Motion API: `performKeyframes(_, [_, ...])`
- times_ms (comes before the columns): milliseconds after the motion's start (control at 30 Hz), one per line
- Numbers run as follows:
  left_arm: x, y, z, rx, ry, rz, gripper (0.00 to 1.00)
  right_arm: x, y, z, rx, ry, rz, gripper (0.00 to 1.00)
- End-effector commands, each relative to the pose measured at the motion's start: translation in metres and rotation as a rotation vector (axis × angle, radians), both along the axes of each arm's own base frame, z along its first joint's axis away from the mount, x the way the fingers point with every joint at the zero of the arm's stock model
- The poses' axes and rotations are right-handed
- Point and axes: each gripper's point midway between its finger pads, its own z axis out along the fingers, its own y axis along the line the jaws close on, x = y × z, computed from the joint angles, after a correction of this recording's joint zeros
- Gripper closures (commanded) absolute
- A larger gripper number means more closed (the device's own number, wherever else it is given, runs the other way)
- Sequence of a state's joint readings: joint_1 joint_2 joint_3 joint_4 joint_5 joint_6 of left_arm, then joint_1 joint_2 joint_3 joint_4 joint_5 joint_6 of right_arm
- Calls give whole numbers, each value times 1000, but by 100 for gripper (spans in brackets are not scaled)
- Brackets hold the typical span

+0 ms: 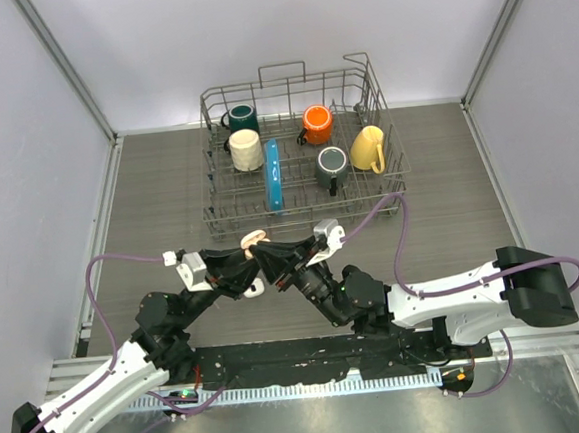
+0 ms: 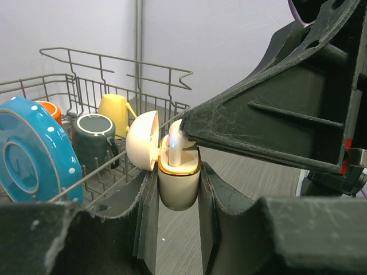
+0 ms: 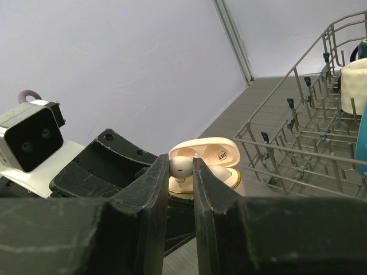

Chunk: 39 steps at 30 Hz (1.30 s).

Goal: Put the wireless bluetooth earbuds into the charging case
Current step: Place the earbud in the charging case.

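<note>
Left wrist view: the left gripper [image 2: 176, 179] is clamped on the body of the charging case [image 2: 179, 197], held upright above the table with its lid [image 2: 143, 140] hinged open to the side. The right gripper [image 3: 181, 175] is closed on one earbud [image 2: 174, 148], pinched between its fingertips directly over the case's gold-rimmed mouth, the lower end apparently just entering a socket. No other earbuds can be made out. Likely faults: if the earbud sits tilted or off-centre, it may catch on the rim and jam. A downward push could then twist the case in its narrow grip. Releasing before it seats could let the earbud fall to the table, and a stray finger could knock the lid closed.
</note>
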State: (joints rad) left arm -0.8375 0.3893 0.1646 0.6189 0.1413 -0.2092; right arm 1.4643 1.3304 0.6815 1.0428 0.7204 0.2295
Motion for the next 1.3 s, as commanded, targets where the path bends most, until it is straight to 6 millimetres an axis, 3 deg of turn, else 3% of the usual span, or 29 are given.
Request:
performKeyframes(0, [-7,12,43,-119,-97,16,100,-2,1,-6,-48,23,22,99])
performKeyframes(467, [-7,12,43,-117,-97,17,100,-2,0,-1,-60,18,16,81])
performKeyframes(1267, [-5,11,37,-104,-80,21,100,-7,-4,29,27,-3,48,53])
